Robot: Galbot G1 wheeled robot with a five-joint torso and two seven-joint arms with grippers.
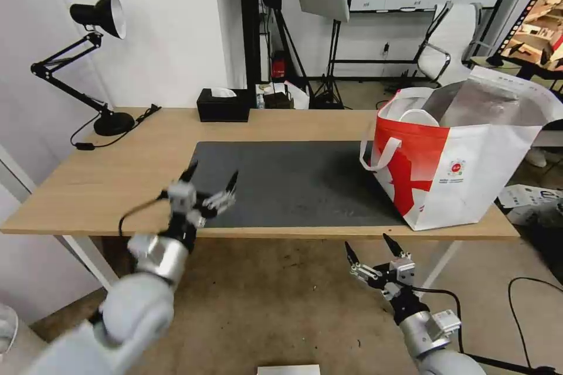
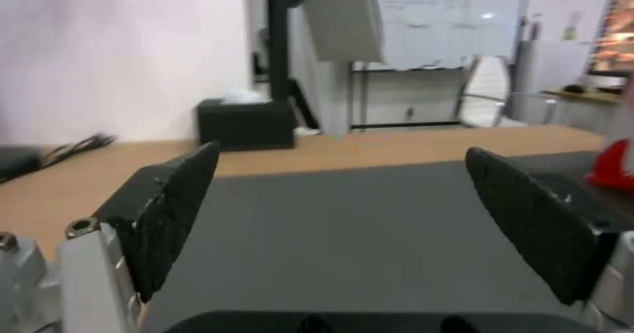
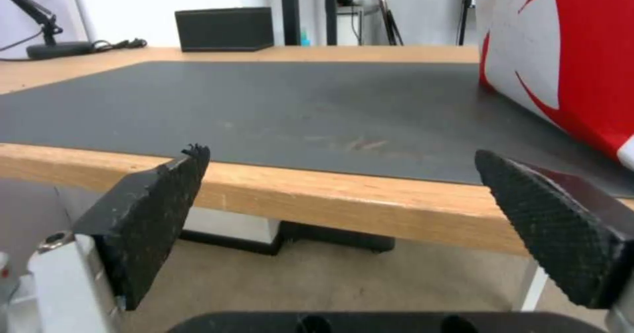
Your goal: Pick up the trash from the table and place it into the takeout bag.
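Left gripper (image 1: pixel 211 179) spread wide, empty, over near-left corner of dark mat (image 1: pixel 293 181). Right gripper (image 1: pixel 369 249) wide, empty, in front of tabletop (image 1: pixel 117 170) front edge, slightly above table height. Takeout bag (image 1: pixel 463 170) upright at right end, mouth open. No trash on mat. Risk: right gripper dipping as it moves forward could strike tabletop edge or snag bag strap.

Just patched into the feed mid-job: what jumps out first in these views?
The big white-and-red takeout bag stands open on the right end of the table, its foil lining showing, partly on the dark grey mat. The left gripper hovers open over the mat's near left corner; the right gripper is held open in front of the table's front edge, slightly above table height. At the back stand a black tissue box and a desk lamp.
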